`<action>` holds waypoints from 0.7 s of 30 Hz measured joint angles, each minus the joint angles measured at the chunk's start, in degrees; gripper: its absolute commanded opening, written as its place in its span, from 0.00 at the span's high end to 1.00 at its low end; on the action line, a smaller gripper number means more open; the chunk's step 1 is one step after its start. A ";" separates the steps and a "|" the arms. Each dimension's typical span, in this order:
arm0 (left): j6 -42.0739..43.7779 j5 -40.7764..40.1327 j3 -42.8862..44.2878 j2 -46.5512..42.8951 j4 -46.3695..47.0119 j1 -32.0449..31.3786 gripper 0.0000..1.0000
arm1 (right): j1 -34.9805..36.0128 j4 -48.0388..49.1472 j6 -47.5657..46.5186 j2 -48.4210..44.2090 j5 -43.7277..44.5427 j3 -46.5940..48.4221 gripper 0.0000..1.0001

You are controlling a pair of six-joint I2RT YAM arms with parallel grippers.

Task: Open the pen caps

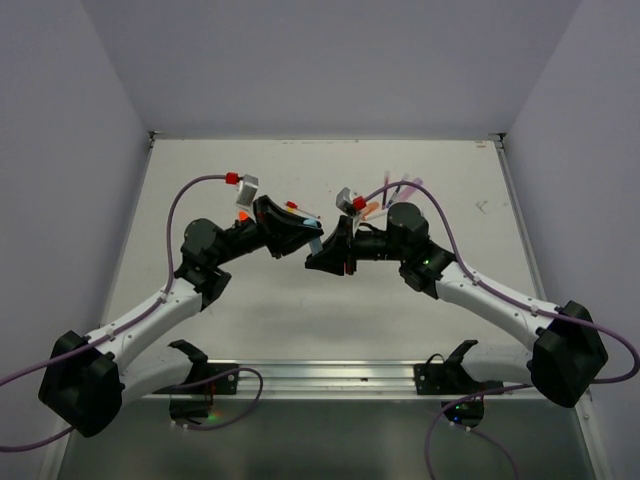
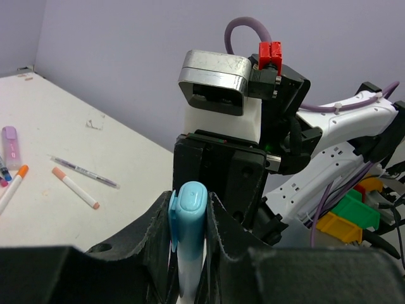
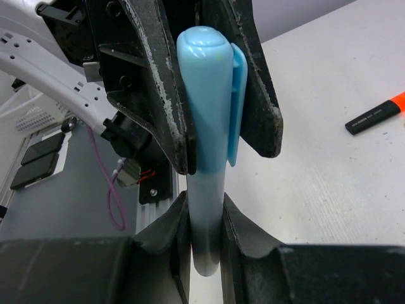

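Both grippers hold one light blue highlighter in the air over the table's middle (image 1: 313,233). My left gripper (image 2: 190,218) is shut on its light blue cap (image 2: 191,206), whose clip faces left. In the right wrist view my right gripper (image 3: 205,225) is shut on the pale barrel (image 3: 206,209) just below the cap (image 3: 205,95). The left gripper's fingers (image 3: 161,88) clamp that cap from the side. The cap sits fully on the barrel. In the top view the left gripper (image 1: 298,232) and right gripper (image 1: 328,250) meet tip to tip.
Loose pens lie on the white table: a purple highlighter (image 2: 10,144), an orange-capped marker (image 2: 14,185), a white pen with orange ends (image 2: 76,188) and a thin pen (image 2: 85,172). A black and orange highlighter lies left. Coloured bins (image 2: 345,221) stand off the table.
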 measured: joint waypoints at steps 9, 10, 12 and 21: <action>-0.33 3.17 0.11 1.84 1.16 0.48 1.00 | -0.20 4.72 0.37 -1.27 -0.72 -4.61 1.00; -0.39 3.85 0.33 2.36 1.36 0.59 1.00 | -0.26 5.42 0.39 -1.44 -0.70 -5.20 1.00; -0.46 4.83 0.96 3.45 1.75 0.68 1.00 | -0.55 6.91 0.52 -1.66 -0.68 -6.32 1.00; -2.69 -1.88 7.93 7.19 13.38 3.67 1.00 | -0.39 9.03 2.21 -1.66 -3.58 -15.91 1.00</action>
